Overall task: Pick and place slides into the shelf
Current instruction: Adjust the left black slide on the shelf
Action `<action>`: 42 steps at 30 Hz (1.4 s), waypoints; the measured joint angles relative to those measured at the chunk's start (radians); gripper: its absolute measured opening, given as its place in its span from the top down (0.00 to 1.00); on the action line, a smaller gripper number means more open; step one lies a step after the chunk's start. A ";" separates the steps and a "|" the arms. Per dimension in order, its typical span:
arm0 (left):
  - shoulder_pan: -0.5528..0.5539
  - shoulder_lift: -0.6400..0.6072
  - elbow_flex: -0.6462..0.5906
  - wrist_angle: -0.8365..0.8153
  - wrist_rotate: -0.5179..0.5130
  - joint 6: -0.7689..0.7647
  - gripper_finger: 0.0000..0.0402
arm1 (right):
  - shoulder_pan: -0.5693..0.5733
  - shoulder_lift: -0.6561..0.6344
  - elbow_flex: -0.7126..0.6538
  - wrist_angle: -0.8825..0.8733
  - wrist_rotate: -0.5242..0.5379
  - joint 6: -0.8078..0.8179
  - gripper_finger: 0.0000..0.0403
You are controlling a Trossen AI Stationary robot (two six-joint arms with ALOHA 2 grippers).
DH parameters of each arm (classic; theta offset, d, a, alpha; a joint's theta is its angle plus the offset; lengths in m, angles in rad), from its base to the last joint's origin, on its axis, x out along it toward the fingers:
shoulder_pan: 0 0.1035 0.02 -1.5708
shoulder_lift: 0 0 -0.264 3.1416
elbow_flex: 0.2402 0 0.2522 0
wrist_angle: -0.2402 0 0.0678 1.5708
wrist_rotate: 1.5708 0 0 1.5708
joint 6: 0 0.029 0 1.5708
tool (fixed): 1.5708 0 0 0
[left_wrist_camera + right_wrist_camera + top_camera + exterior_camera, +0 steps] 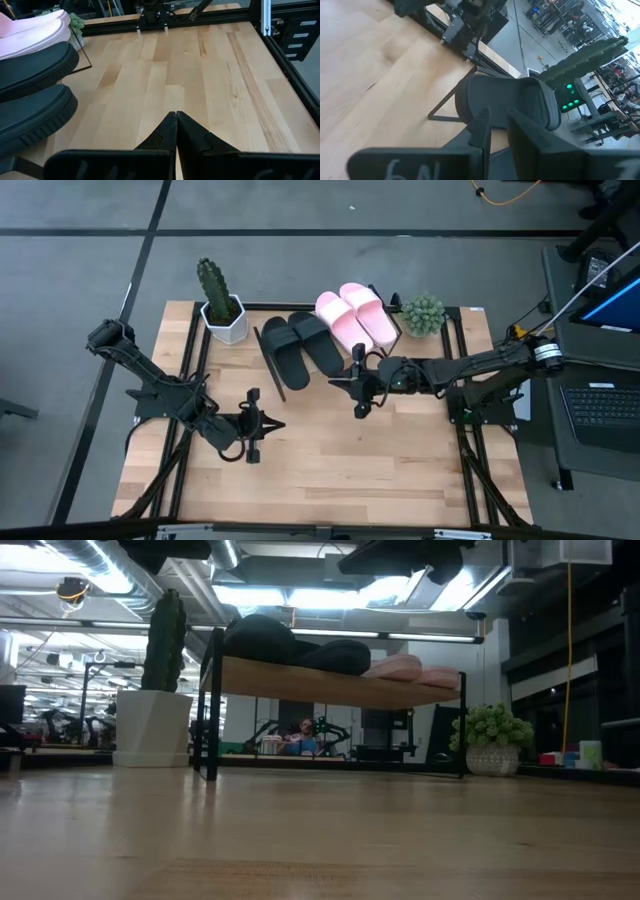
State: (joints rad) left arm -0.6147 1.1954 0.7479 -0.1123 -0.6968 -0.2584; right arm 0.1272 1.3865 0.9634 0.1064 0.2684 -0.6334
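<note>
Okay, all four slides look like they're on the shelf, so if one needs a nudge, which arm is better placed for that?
Probably the right. The right gripper hangs beside the black slides on the shelf, while the left gripper is shut, farther forward over the table.

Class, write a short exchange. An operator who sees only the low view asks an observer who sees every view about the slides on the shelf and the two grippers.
Operator: From the low view I see dark and pink shapes on the shelf. How many slides are there?
Observer: Four on the shelf, side by side: two black slides and two pink slides.
Operator: I can't see the grippers. Is either holding one?
Observer: No. The right gripper is open and empty just in front of the black slides, and the left gripper is shut over bare table.
</note>
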 joint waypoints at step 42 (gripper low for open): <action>0.000 0.000 0.001 0.000 0.000 0.000 1.00 | 0.008 -0.004 0.000 0.040 -0.045 0.027 0.85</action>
State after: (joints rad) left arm -0.6147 1.1954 0.7486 -0.1127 -0.6968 -0.2581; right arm 0.1349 1.3827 0.9638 0.1466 0.2237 -0.6067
